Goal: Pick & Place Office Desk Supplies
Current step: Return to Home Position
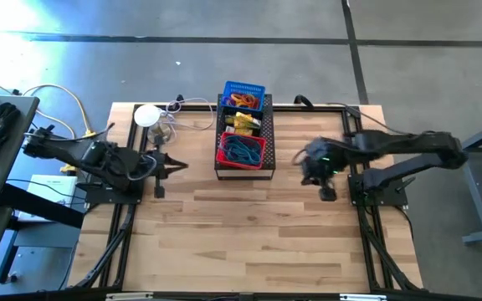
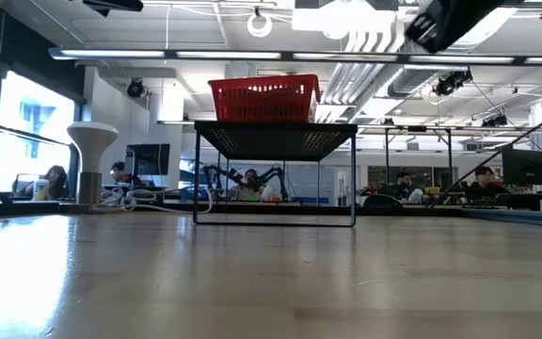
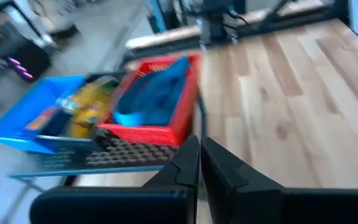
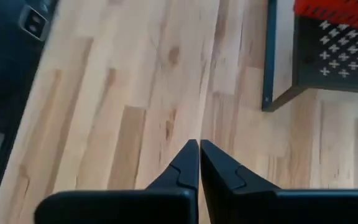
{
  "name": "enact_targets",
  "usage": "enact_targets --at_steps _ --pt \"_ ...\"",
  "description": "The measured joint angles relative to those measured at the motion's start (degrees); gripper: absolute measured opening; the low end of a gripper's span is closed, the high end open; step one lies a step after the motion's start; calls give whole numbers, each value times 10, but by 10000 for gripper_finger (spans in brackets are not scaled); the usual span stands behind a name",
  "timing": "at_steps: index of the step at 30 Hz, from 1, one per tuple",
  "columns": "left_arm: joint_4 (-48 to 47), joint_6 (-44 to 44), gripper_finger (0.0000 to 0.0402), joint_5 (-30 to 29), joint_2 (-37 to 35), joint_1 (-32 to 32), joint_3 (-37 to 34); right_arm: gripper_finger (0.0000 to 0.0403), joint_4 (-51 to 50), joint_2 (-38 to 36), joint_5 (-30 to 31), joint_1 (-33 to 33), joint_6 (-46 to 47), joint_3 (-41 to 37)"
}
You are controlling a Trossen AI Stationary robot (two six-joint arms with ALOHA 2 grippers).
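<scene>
Broadly, the wooden table (image 1: 249,242) lies bare across its 6 o'clock half in the high view. The black mesh shelf (image 2: 276,141) stands at its 12 o'clock edge.

On the shelf, three containers sit in a row. The red bin (image 2: 263,99) is at the 6 o'clock end and holds a tangle of blue loops (image 1: 241,150). The blue bin (image 1: 245,85) is at the 12 o'clock end and holds small orange and yellow bands (image 1: 243,100). Between them lie the yellow pieces (image 1: 243,124). So the supplies all appear to be binned, with none loose on the wood.

At 9 o'clock from the shelf, the left gripper (image 3: 199,142) hangs near it but apart from it, its fingers pressed together on nothing. At 3 o'clock, the right gripper (image 4: 199,146) hangs over bare planks beside the shelf's corner leg, likewise closed and empty.

Judging by this, the placing work looks done and the step in hand is the return to rest. That calls for no grasp. Each arm need only fold back toward its own base at 9 and 3 o'clock, keeping clear of the shelf frame so the bins are not nudged.
</scene>
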Motion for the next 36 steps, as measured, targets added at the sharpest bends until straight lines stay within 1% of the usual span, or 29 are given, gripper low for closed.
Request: enact_targets --at_steps 2,4,8,10,13,16,19,21,24,28,31,36 --pt "-3 17 6 -16 -25 -3 0 3 36 -59 11 20 25 -38" --pt "-17 35 4 -17 -62 -4 0 2 86 -130 7 37 44 -79" --pt "-37 56 1 -17 -134 8 0 2 241 -252 3 66 51 -179" --pt "-30 36 1 -7 -167 15 0 2 295 -311 5 75 50 -236" --pt "-30 -20 1 -10 -205 21 0 2 389 -382 44 75 29 -316" --pt "-31 -63 0 -11 -236 23 -6 2 457 -438 47 75 21 -402" --pt "-34 -71 0 -1 -258 23 -27 2 520 -479 44 75 21 -476" --pt "-35 -71 0 0 -270 23 -45 2 562 -500 32 75 27 -517" --pt "-24 -73 0 0 -279 23 -75 2 596 -522 16 75 39 -568" --pt "2 -89 0 1 -281 23 -104 2 686 -537 22 75 32 -633" --pt "4 -109 0 1 -282 23 -114 2 670 -539 33 75 26 -638" --pt "5 -141 0 1 -281 23 -121 2 676 -543 34 75 11 -638"
